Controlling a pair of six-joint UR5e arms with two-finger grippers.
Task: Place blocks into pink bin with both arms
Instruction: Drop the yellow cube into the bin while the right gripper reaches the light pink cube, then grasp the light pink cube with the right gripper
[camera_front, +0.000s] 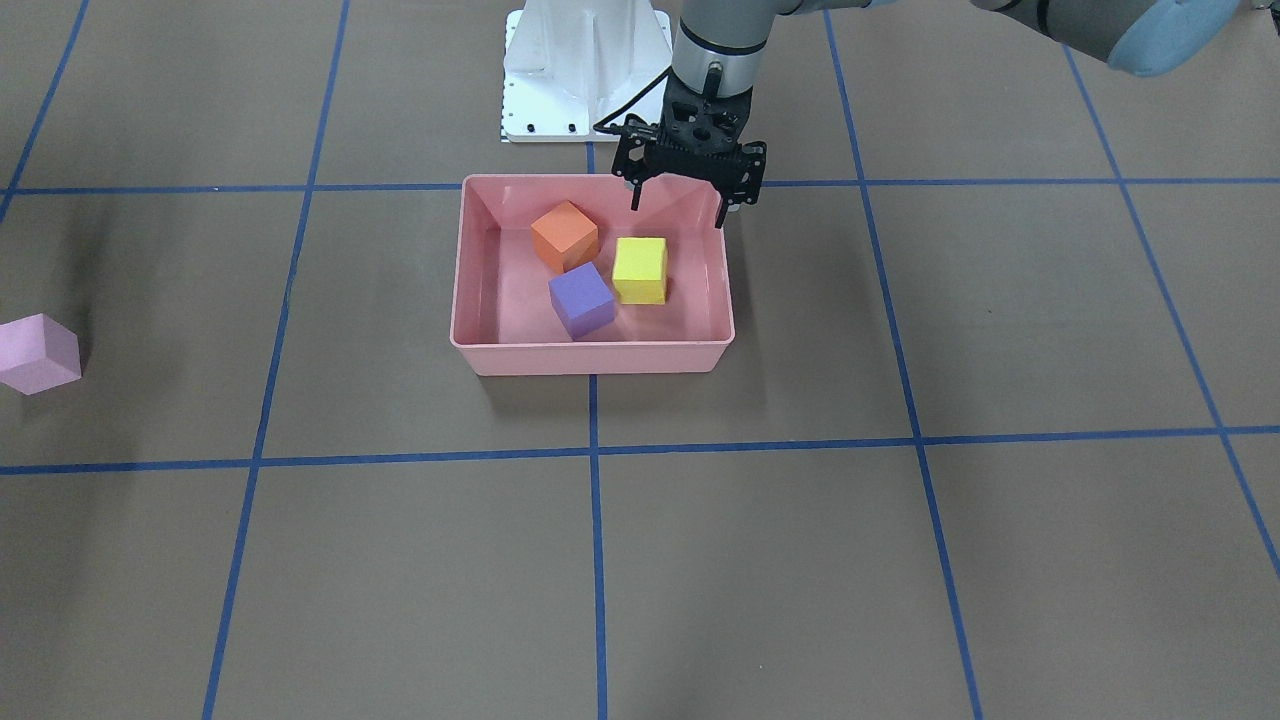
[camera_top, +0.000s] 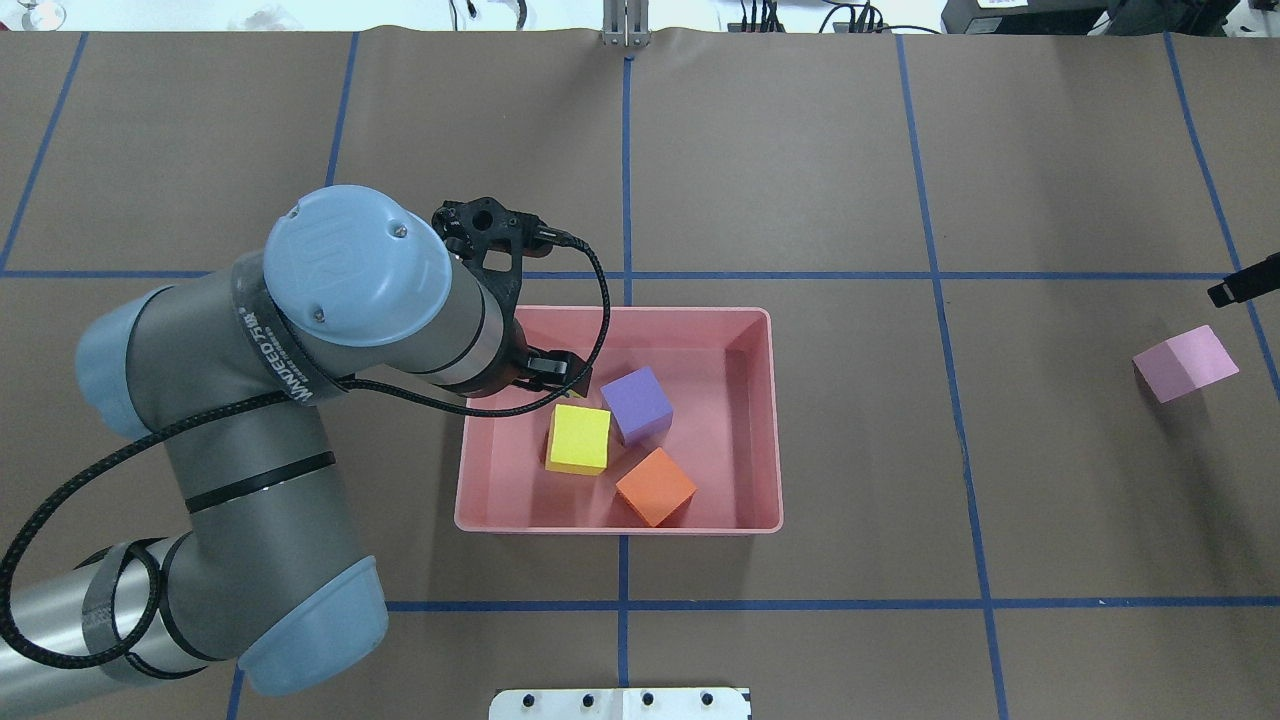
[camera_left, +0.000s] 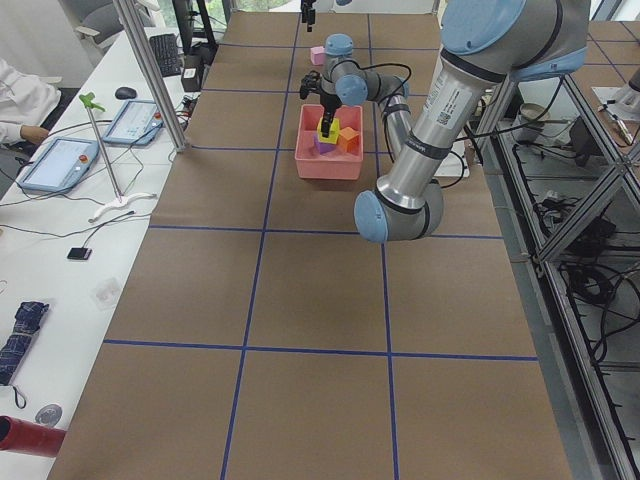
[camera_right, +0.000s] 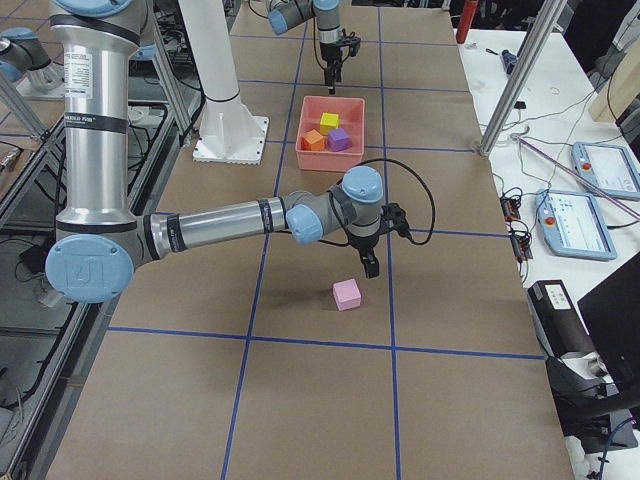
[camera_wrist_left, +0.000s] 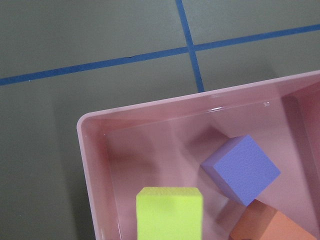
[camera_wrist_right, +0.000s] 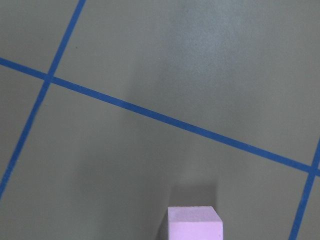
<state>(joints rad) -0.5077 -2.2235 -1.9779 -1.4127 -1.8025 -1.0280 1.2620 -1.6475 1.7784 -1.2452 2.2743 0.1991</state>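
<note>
The pink bin (camera_front: 590, 358) sits mid-table and holds the orange block (camera_front: 565, 235), the purple block (camera_front: 581, 299) and the yellow block (camera_front: 640, 270). My left gripper (camera_front: 677, 213) hangs open and empty over the bin, just above the yellow block (camera_top: 578, 439). The light pink block (camera_top: 1185, 362) lies alone on the table far to my right. My right gripper (camera_top: 1240, 285) hangs above that block; I cannot tell whether it is open. The right wrist view shows the pink block (camera_wrist_right: 194, 222) at its lower edge.
The white base pedestal (camera_front: 585, 70) stands just behind the bin. Blue tape lines (camera_front: 595, 455) grid the brown table. A side bench with tablets (camera_left: 60, 160) and an operator runs along the table's far edge.
</note>
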